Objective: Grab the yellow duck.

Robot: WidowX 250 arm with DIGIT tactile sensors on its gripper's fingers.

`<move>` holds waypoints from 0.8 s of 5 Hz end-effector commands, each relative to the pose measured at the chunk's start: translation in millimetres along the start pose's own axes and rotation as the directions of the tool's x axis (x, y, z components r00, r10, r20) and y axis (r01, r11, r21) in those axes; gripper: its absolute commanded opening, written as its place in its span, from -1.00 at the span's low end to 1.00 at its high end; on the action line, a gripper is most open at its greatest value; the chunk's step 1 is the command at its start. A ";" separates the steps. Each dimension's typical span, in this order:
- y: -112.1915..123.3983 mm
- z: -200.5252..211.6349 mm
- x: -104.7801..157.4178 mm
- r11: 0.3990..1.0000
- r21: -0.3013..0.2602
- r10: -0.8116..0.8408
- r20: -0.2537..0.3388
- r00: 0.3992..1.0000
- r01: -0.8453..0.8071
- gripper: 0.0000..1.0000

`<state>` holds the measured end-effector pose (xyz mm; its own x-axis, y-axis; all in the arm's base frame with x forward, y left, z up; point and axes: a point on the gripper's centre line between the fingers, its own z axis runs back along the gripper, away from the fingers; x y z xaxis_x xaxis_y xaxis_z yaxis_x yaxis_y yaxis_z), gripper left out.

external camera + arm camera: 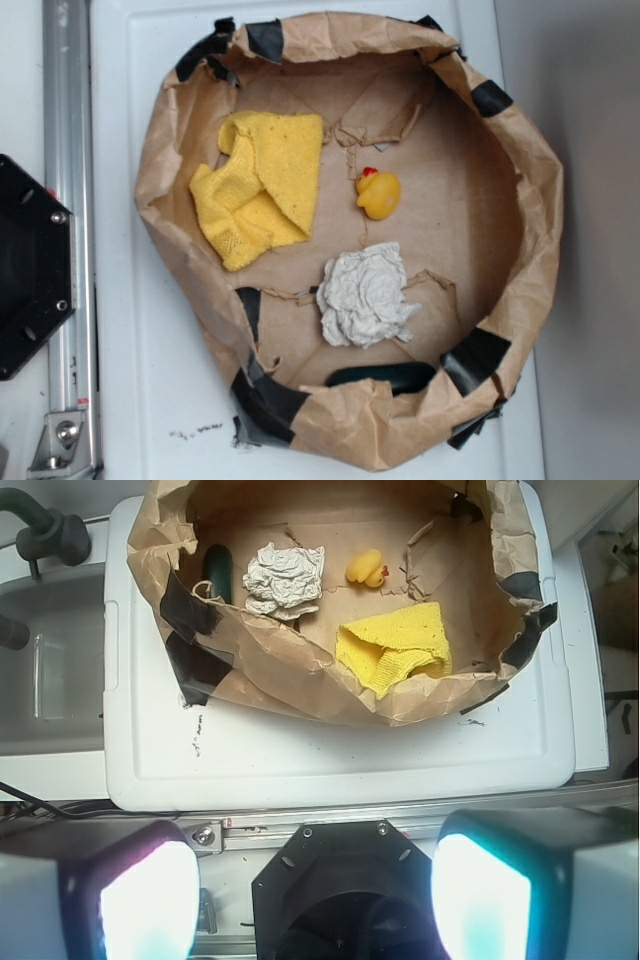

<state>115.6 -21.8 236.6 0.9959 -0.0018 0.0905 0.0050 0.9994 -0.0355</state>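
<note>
Yellow duck point(379, 194) sits on the floor of a brown paper basin point(520, 150), between a yellow knitted cloth point(260, 185) and a white paper wad point(365, 295), touching neither. The fingers point(148, 900) stand wide apart, empty, far back over the robot's base. Approach has not begun; the next move must reach forward over the rim.
</note>
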 end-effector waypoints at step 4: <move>34.2 -72.7 103.0 0.958 -0.028 0.285 0.208 0.936 -0.285 1.00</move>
<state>225.6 -0.2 160.2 0.9278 0.2798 0.2468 -0.2682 0.9600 -0.0801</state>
